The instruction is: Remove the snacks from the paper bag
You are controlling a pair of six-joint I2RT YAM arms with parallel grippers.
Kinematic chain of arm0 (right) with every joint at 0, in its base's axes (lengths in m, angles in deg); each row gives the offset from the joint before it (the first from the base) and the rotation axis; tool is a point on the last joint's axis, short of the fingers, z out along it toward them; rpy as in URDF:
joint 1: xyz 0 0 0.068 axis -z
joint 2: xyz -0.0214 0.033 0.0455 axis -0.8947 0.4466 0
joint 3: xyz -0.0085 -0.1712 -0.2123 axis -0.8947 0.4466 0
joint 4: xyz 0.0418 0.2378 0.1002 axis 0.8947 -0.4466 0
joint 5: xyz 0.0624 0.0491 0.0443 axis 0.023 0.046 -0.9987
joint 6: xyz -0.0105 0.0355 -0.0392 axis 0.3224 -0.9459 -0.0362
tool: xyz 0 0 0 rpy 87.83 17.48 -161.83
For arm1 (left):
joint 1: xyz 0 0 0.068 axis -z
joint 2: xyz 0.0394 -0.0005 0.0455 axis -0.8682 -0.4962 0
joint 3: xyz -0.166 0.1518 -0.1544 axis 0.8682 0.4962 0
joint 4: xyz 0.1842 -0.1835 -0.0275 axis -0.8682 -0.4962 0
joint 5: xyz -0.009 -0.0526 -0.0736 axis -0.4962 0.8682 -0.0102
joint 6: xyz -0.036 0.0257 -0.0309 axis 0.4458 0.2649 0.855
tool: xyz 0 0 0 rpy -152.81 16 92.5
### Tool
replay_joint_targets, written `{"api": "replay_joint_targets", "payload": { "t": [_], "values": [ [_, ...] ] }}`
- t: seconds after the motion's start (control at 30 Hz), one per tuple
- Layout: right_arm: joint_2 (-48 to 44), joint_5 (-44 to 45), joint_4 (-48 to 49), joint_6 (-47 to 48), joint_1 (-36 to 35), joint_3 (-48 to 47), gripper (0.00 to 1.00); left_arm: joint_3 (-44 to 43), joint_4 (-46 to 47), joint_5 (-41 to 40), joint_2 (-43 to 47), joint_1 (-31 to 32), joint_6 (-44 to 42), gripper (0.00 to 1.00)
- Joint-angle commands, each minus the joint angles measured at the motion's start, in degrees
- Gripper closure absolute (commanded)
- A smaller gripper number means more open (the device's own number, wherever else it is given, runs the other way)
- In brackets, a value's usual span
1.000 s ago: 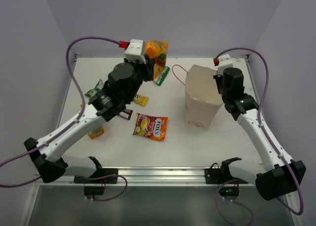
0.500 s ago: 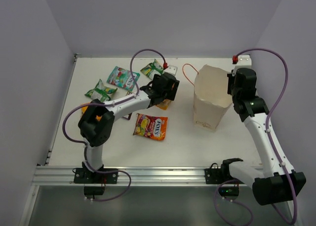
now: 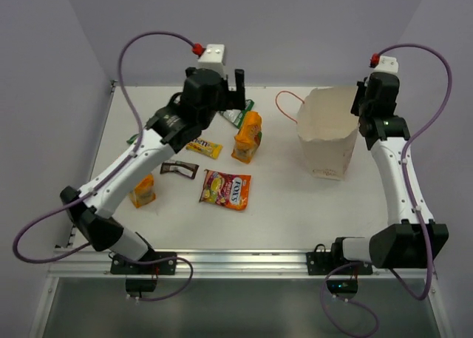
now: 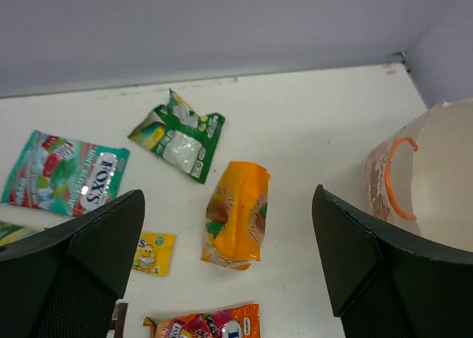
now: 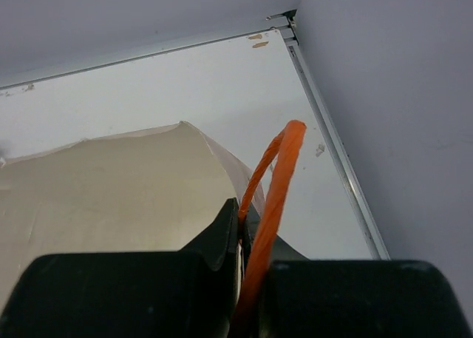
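The paper bag (image 3: pixel 325 142) stands upright at the right-arm side of the table (image 3: pixel 295 220), mouth up, with its loose handle (image 3: pixel 284 105) drooping outward toward the left arm. The right gripper (image 5: pixel 244 220) is closed tight on the bag's opposite rim, the pinched handle (image 5: pixel 281 168) caught between its fingers, and it holds the mouth open. What shows of the bag's inside is bare paper. Its floor is hidden, so whether any packets remain cannot be told. Eight snacks lie outside, all on the bag's left-arm side: an orange bag (image 4: pixel 236 214) nearest, a green-white pouch (image 4: pixel 181 134) past it, then a yellow bar (image 3: pixel 203 147), a dark brown bar (image 3: pixel 179 169), an orange-yellow candy pouch (image 3: pixel 227 188), a teal pouch (image 4: pixel 70 177), another green pouch and a second orange bag (image 3: pixel 143 191) farthest from the bag. The left gripper (image 4: pixel 228 197) hangs over the nearest orange bag, jaws spread wide and holding nothing. Judgement: the step in hand is letting go of the bag and drawing the arms back. The right gripper should open and come clear of the handle before it draws away; dragging on the wall could tip the bag.
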Motion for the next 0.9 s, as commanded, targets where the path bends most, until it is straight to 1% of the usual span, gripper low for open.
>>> {"api": "replay_joint_targets", "payload": {
  "t": [0.0, 0.03, 0.1, 0.13, 0.2, 0.27, 0.3, 0.4, 0.43, 0.5, 0.53, 0.6, 0.63, 0.77, 0.87],
  "values": [
    [3.2, -2.4, 2.5, -4.2, 2.4, -4.3, 1.0, 0.0, -7.9, -0.9, 5.9, -5.0, -0.1, 0.0],
    [3.9, -2.4, 2.5, -4.7, 2.8, -4.7, 1.0, 0.8, -8.6, -0.5, 8.4, -7.7, -0.2, 0.0],
    [5.8, -2.9, 2.5, -6.4, 3.9, -5.2, 1.0, 3.5, -9.5, 0.2, 11.0, -10.3, -0.7, 0.0],
    [6.2, -3.1, 2.5, -7.0, 4.4, -5.2, 1.0, 4.6, -9.7, 0.2, 13.7, -12.5, -1.5, 0.0],
    [6.9, -3.3, 2.5, -7.9, 5.6, -4.9, 0.97, 7.6, -10.3, 0.3, 16.3, -15.5, -2.2, 0.0],
    [7.3, -3.5, 2.5, -8.7, 6.9, -4.4, 0.87, 10.1, -11.0, 0.5, 19.4, -16.9, -3.2, 0.0],
    [7.4, -3.7, 2.5, -8.8, 7.2, -4.2, 0.75, 10.7, -11.5, 0.6, 20.4, -17.7, -3.3, 0.0],
    [6.1, -3.8, 2.4, -8.5, 7.6, -3.8, 0.6, 12.5, -12.4, 0.4, 23.6, -18.2, -3.4, 0.0],
    [5.6, -4.3, 2.5, -8.4, 7.5, -3.8, 0.49, 12.8, -12.7, 0.4, 24.7, -18.2, -3.4, 0.0],
    [3.9, -4.8, 2.2, -7.8, 7.6, -4.0, 0.39, 13.2, -13.5, 0.1, 25.7, -18.2, -3.4, 0.0],
    [3.4, -5.0, 1.8, -7.6, 7.6, -4.2, 0.31, 13.1, -13.8, -0.1, 26.2, -18.3, -3.4, 0.0],
    [2.2, -5.2, -0.1, -6.9, 7.6, -5.4, 0.25, 12.9, -14.4, -0.3, 27.0, -18.3, -3.5, 0.0],
    [1.8, -5.2, -0.9, -6.8, 7.5, -5.8, 0.19, 12.9, -14.5, -0.2, 27.1, -18.3, -3.5, 0.0],
    [-1.3, -4.0, -3.7, -7.0, 7.6, -6.7, 0.11, 12.0, -15.4, 0.0, 27.6, -18.3, -3.5, 0.0],
    [-4.8, -3.2, -6.7, -7.0, 7.6, -7.4, 0.08, 10.5, -16.8, -0.1, 28.0, -18.3, -3.7, 0.0]
  ]
}}
